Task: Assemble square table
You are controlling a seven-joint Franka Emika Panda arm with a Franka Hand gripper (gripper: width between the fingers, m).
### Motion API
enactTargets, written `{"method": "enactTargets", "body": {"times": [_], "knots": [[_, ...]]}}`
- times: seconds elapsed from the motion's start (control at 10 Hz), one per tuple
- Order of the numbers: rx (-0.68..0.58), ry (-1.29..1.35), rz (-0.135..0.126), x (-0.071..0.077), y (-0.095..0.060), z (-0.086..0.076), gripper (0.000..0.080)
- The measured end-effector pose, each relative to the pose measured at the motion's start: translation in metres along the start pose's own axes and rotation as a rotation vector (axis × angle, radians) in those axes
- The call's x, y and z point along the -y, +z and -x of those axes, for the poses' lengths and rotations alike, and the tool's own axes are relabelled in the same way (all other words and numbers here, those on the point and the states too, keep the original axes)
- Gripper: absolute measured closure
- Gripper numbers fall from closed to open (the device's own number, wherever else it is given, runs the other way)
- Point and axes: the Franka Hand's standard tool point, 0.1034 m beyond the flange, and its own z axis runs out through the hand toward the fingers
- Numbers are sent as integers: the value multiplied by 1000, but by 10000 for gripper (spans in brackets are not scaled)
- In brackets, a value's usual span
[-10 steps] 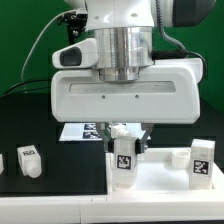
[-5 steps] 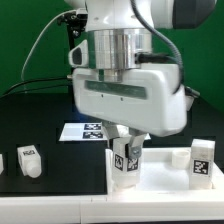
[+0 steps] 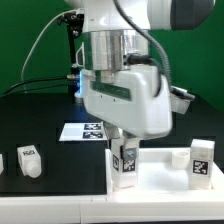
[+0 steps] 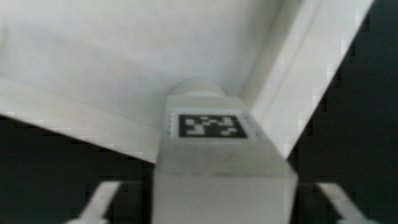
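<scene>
The gripper clamps one leg upright between its jaws, on the square top below them. To the left of them, a second leg and a third leg seem unfitted.

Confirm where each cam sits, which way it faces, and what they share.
Exterior view: off the arm, near table height, facing the wrist across the black table; shows the white wrist housing and the gripper shut on a tagged leg at a corner of the square top.
Wrist view: on the wrist, looking along the gripper at the leg and the square top; fingers flank the leg.
Shared: gripper, leg, square top.
</scene>
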Motion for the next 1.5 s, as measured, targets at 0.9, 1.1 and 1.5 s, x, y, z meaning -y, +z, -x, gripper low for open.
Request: {"method": "enactTargets", "body": {"times": [0.9,1.1,1.5], "knots": [[59,-1040,52,-8,-2,2,150],[58,-989,53,-8,0,3,324],[52,-771,57,-8,0,3,514]]}}
